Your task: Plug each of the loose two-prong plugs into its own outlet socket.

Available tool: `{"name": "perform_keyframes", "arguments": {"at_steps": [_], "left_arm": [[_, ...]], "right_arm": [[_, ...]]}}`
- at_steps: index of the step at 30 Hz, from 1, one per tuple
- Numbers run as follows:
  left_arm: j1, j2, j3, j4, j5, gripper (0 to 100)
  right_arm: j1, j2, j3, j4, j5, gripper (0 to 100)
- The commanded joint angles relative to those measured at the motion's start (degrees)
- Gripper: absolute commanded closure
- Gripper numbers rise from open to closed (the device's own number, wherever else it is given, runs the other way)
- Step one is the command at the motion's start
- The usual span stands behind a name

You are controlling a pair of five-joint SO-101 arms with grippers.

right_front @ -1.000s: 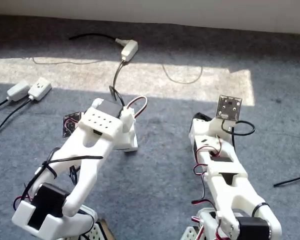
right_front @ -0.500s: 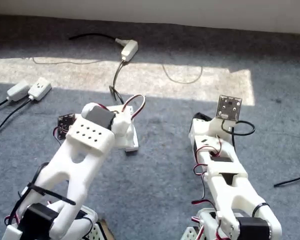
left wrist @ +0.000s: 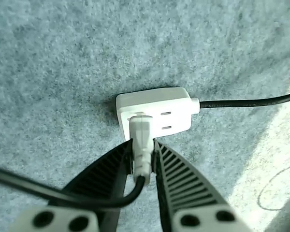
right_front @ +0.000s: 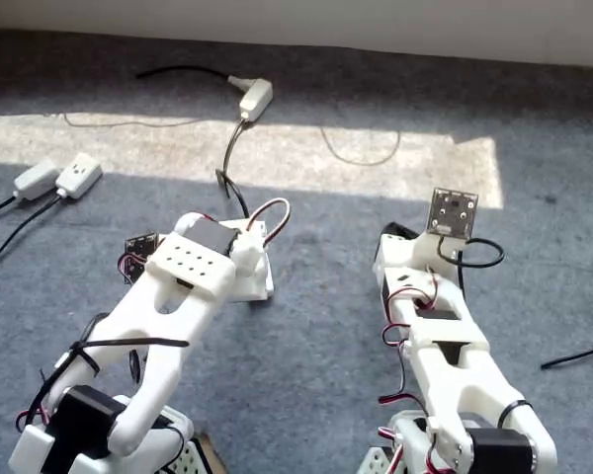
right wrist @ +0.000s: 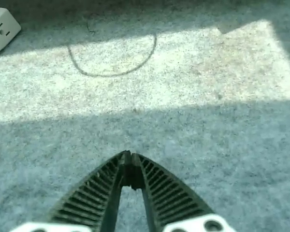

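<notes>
Plug, 1, clamped in left gripper, touching 1 outlet

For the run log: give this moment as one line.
left pincer: shut on white plug | plug tip against outlet block | right pincer: shut, empty

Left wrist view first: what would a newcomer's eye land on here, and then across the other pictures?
The left hand is clamped on a white plug, whose nose is pressed against a white outlet block on the grey carpet. Next comes the right hand, shut on nothing above the carpet. In the high view, a sunlit band crosses the floor.
</notes>
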Motion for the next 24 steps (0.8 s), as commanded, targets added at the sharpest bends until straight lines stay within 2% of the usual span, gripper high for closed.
{"name": "perform_keyframes", "arguments": {"at_steps": [1, 11, 24], "left_arm": [[0.92, -0.4, -0.31, -0.44, 1.58, 99], [4.53, -0.66, 0.4, -0.53, 2.99, 99], [0.66, -0.75, 0.13, -0.44, 2.99, 99]], "right_arm": [[0.57, -2.24, -2.42, 0.31, -0.7, 99.0], [0.57, -2.15, -2.42, 0.31, -0.7, 99.0], [0.48, -2.15, -2.42, 0.31, -0.7, 99.0]]}}
